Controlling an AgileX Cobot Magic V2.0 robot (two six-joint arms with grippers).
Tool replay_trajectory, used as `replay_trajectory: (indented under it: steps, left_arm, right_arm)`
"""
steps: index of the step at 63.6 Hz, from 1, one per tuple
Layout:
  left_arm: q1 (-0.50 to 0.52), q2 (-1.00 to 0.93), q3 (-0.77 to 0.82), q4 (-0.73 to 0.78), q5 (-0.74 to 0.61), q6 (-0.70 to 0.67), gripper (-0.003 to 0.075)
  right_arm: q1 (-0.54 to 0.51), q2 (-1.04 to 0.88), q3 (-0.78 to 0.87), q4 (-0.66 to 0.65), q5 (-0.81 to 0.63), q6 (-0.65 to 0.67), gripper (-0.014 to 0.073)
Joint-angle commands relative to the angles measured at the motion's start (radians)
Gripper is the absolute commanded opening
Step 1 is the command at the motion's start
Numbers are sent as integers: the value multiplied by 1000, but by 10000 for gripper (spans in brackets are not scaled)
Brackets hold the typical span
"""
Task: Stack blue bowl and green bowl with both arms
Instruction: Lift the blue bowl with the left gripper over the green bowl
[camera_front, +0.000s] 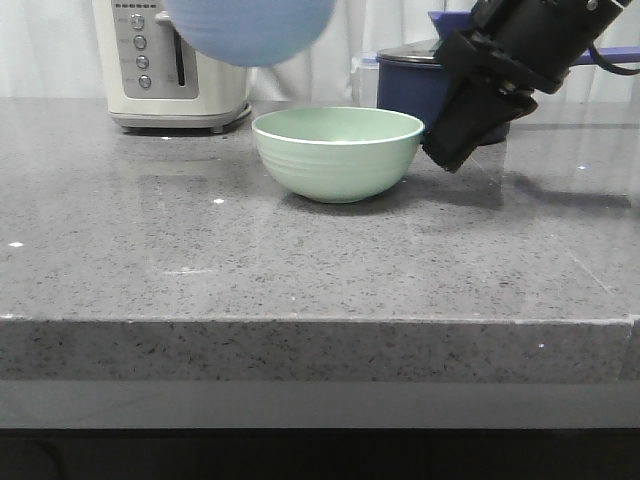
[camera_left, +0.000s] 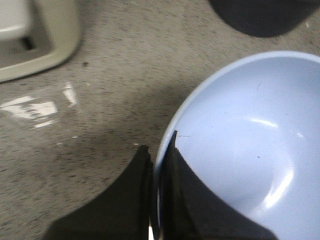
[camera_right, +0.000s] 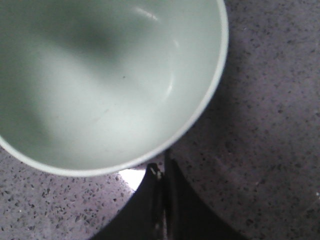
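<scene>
The blue bowl (camera_front: 250, 30) hangs in the air above and left of the green bowl, its top cut off by the frame. In the left wrist view my left gripper (camera_left: 159, 147) is shut on the blue bowl's (camera_left: 245, 145) rim, one finger inside and one outside. The left arm itself is out of the front view. The green bowl (camera_front: 338, 152) stands upright and empty on the counter. My right gripper (camera_front: 450, 155) is just to its right, low over the counter. In the right wrist view the right gripper (camera_right: 162, 167) is shut and empty, just outside the green bowl's (camera_right: 100, 85) rim.
A cream toaster (camera_front: 175, 65) stands at the back left and also shows in the left wrist view (camera_left: 30, 40). A dark navy lidded saucepan (camera_front: 415, 80) stands behind the right arm. The grey speckled counter (camera_front: 300, 270) has its front edge near the camera.
</scene>
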Motion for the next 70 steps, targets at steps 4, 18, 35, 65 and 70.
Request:
replay_trajectory:
  steps: [4, 18, 35, 65, 70]
  left_arm:
    - [-57, -6, -47, -29, -45, -5, -20]
    - [-109, 42, -58, -29, -63, -5, -20]
    - [-114, 73, -58, -37, -65, -5, -20]
    - [-116, 87, -58, -40, -82, -1, -17]
    - [-116, 89, -58, -40, -82, 2, 3]
  right_arm:
    - [0, -42, -23, 38, -22, -5, -63]
    - [0, -42, -23, 38, -22, -5, -63]
    - [0, -42, -23, 38, -22, -5, -63]
    - [0, -42, -23, 38, -22, -5, -63]
    - [0, -42, -23, 38, -22, -5, -63]
